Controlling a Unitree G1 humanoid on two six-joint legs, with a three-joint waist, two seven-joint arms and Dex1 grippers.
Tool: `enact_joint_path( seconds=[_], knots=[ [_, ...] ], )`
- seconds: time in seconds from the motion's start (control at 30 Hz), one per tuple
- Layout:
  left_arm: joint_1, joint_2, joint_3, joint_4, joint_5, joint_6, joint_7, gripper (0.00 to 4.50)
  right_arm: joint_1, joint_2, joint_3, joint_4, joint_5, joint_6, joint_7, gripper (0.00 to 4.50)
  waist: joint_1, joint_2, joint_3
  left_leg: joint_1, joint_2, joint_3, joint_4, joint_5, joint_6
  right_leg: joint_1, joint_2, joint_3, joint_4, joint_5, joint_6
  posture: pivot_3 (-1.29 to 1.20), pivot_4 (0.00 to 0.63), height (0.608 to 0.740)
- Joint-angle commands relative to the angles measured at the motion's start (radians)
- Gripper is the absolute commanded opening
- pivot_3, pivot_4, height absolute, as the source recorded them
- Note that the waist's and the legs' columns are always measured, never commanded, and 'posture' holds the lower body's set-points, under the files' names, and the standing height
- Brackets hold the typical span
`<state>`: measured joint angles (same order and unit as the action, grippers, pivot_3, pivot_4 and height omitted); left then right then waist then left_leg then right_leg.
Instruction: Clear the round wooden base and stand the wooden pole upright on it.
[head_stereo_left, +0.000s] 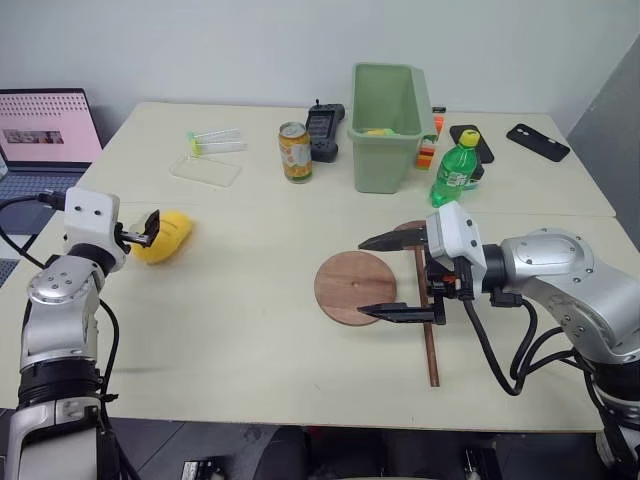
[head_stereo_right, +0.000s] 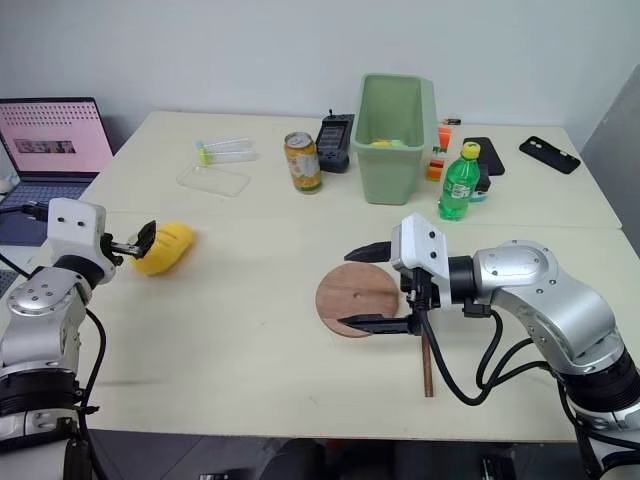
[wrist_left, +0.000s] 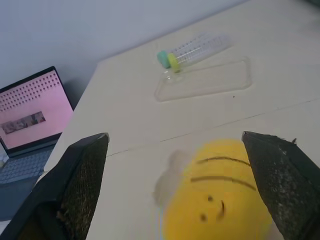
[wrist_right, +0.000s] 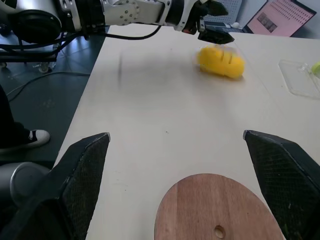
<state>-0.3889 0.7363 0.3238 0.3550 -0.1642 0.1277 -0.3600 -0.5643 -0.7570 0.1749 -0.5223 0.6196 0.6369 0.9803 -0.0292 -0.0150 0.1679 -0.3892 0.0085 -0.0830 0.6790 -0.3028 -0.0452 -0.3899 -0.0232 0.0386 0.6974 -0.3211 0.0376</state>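
Note:
The round wooden base lies flat right of the table's middle, its small centre hole showing and nothing on it. My right gripper hovers over it, open. The wooden pole lies on the table just right of the base, its own disc end partly hidden behind the gripper. At the far left my left gripper stands open at the near end of a yellow plush toy, which lies beyond and below its spread fingers without being gripped.
Along the back stand a green bin, a green bottle, a drinks can, a black device and a phone. A clear tray with tubes and a laptop are back left.

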Motion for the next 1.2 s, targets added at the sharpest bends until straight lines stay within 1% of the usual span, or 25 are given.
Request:
enact_joint_path(
  seconds=[0.03, 0.1, 0.17, 0.23, 0.3, 0.37, 0.43, 0.53, 0.6, 0.67, 0.73, 0.77, 0.9, 1.03, 1.1, 1.17, 1.2],
  knots=[
    [0.009, -0.009, 0.058, -0.129, -0.087, 0.010, -0.045, 4.42, 0.006, -0.002, -0.054, -0.007, 0.003, -0.025, 0.005, 4.50, 0.001, 0.000, 0.000, 0.000, 0.000, 0.000, 0.000, 0.000, 0.000, 0.000, 0.000, 0.000, 0.000, 0.000, 0.000, 0.00, 0.150, 0.740],
    [0.036, 0.001, 0.014, -0.271, -0.192, 0.085, -0.196, 4.42, 0.033, -0.016, -0.100, -0.014, 0.019, -0.003, -0.017, 4.50, 0.003, 0.000, 0.000, 0.000, 0.000, 0.000, 0.000, 0.000, 0.000, 0.000, 0.000, 0.000, 0.000, 0.000, 0.000, 0.00, 0.150, 0.740],
    [0.053, 0.026, -0.046, -0.390, -0.246, 0.157, -0.306, 4.42, 0.071, -0.021, -0.165, -0.029, 0.049, 0.045, -0.071, 4.50, 0.009, 0.000, 0.000, -0.002, -0.001, -0.002, 0.000, 0.000, -0.001, 0.000, -0.001, 0.000, -0.001, 0.000, 0.000, 0.00, 0.150, 0.740],
    [0.067, 0.055, -0.115, -0.493, -0.282, 0.221, -0.400, 4.42, 0.114, -0.025, -0.234, -0.054, 0.078, 0.113, -0.144, 4.50, 0.011, -0.001, 0.000, -0.002, -0.001, -0.001, 0.000, 0.000, -0.001, 0.000, -0.001, 0.001, -0.001, 0.000, 0.000, 0.00, 0.150, 0.740],
    [0.076, 0.074, -0.160, -0.561, -0.304, 0.267, -0.455, 4.42, 0.145, -0.033, -0.279, -0.076, 0.103, 0.169, -0.196, 4.50, 0.007, 0.000, 0.000, -0.002, -0.001, -0.001, 0.000, 0.000, 0.000, 0.001, -0.001, 0.002, -0.002, 0.000, 0.000, 0.00, 0.150, 0.740],
    [0.079, 0.095, -0.242, -0.636, -0.344, 0.321, -0.556, 4.42, 0.177, -0.025, -0.324, -0.117, 0.133, 0.280, -0.306, 4.50, 0.003, 0.000, 0.000, -0.001, -0.001, 0.000, 0.000, 0.000, 0.000, 0.001, 0.000, 0.002, -0.001, 0.000, 0.000, 0.00, 0.150, 0.740],
    [0.067, 0.106, -0.316, -0.675, -0.355, 0.334, -0.644, 4.42, 0.178, -0.007, -0.341, -0.142, 0.154, 0.426, -0.433, 4.50, -0.003, 0.000, 0.000, -0.001, 0.000, 0.000, 0.000, 0.000, 0.000, 0.001, 0.001, 0.002, 0.000, 0.000, 0.000, 0.00, 0.150, 0.740],
    [0.024, 0.091, -0.385, -0.674, -0.336, 0.323, -0.701, 4.42, 0.137, 0.057, -0.353, -0.144, 0.170, 0.592, -0.585, 4.50, -0.006, 0.000, 0.000, 0.001, 0.001, 0.002, -0.001, 0.000, 0.000, 0.001, 0.003, 0.002, 0.001, 0.000, 0.000, 0.00, 0.150, 0.740],
    [-0.011, 0.072, -0.438, -0.649, -0.295, 0.278, -0.734, 4.42, 0.074, 0.103, -0.317, -0.120, 0.099, 0.745, -0.711, 4.50, -0.006, 0.001, 0.000, 0.002, 0.002, 0.002, -0.001, 0.000, 0.000, 0.001, 0.004, 0.002, 0.001, 0.000, 0.000, 0.00, 0.150, 0.740],
    [-0.036, 0.050, -0.472, -0.621, -0.260, 0.238, -0.753, 4.42, 0.016, 0.143, -0.292, -0.087, 0.058, 0.854, -0.776, 4.50, -0.004, 0.001, 0.000, 0.003, 0.001, 0.003, -0.002, 0.000, 0.000, 0.001, 0.006, 0.003, 0.002, 0.000, 0.000, 0.00, 0.150, 0.740],
    [-0.056, 0.029, -0.495, -0.600, -0.234, 0.211, -0.761, 4.42, -0.029, 0.207, -0.319, -0.044, 0.056, 0.946, -0.794, 4.50, -0.004, 0.001, 0.000, 0.003, 0.000, 0.004, -0.002, 0.000, 0.000, 0.001, 0.006, 0.003, 0.001, 0.000, 0.000, 0.00, 0.150, 0.740],
    [-0.066, 0.013, -0.509, -0.585, -0.216, 0.186, -0.766, 4.42, -0.053, 0.236, -0.322, 0.012, 0.042, 0.968, -0.828, 4.50, -0.003, 0.001, 0.000, 0.003, 0.000, 0.004, -0.002, 0.000, 0.000, 0.001, 0.006, 0.003, 0.001, 0.000, 0.000, 0.00, 0.150, 0.740],
    [-0.080, -0.027, -0.540, -0.550, -0.169, 0.126, -0.781, 4.42, -0.109, 0.272, -0.319, 0.181, 0.063, 0.978, -0.915, 4.50, -0.001, 0.001, 0.000, 0.002, -0.001, 0.004, -0.002, 0.000, 0.000, 0.001, 0.005, 0.003, 0.000, 0.000, 0.000, 0.00, 0.150, 0.740],
    [-0.061, -0.059, -0.564, -0.533, -0.131, 0.063, -0.789, 4.42, -0.184, 0.250, -0.274, 0.381, 0.151, 0.978, -0.941, 4.50, -0.004, 0.001, 0.000, 0.001, -0.001, 0.004, -0.002, 0.000, 0.000, 0.000, 0.005, 0.003, 0.000, 0.000, 0.000, 0.00, 0.150, 0.740],
    [-0.056, -0.078, -0.573, -0.522, -0.123, 0.038, -0.795, 4.42, -0.253, 0.234, -0.227, 0.526, 0.170, 0.978, -0.935, 4.50, -0.004, 0.002, 0.001, 0.002, -0.001, 0.005, -0.002, 0.000, 0.000, 0.000, 0.005, 0.003, 0.000, 0.000, 0.000, 0.00, 0.150, 0.740],
    [-0.054, -0.093, -0.580, -0.514, -0.123, 0.021, -0.807, 4.50, -0.317, 0.223, -0.185, 0.651, 0.193, 0.978, -0.933, 4.13, -0.006, 0.002, 0.001, 0.001, -0.001, 0.005, -0.002, 0.000, 0.001, 0.000, 0.005, 0.003, 0.000, 0.000, 0.000, 0.00, 0.150, 0.740],
    [-0.054, -0.100, -0.581, -0.511, -0.123, 0.017, -0.809, 4.50, -0.340, 0.218, -0.168, 0.692, 0.200, 0.978, -0.932, 4.11, -0.006, 0.002, 0.001, 0.001, -0.001, 0.005, -0.001, 0.000, 0.001, 0.000, 0.005, 0.003, 0.001, 0.000, 0.000, 0.00, 0.150, 0.740]
  ],
)
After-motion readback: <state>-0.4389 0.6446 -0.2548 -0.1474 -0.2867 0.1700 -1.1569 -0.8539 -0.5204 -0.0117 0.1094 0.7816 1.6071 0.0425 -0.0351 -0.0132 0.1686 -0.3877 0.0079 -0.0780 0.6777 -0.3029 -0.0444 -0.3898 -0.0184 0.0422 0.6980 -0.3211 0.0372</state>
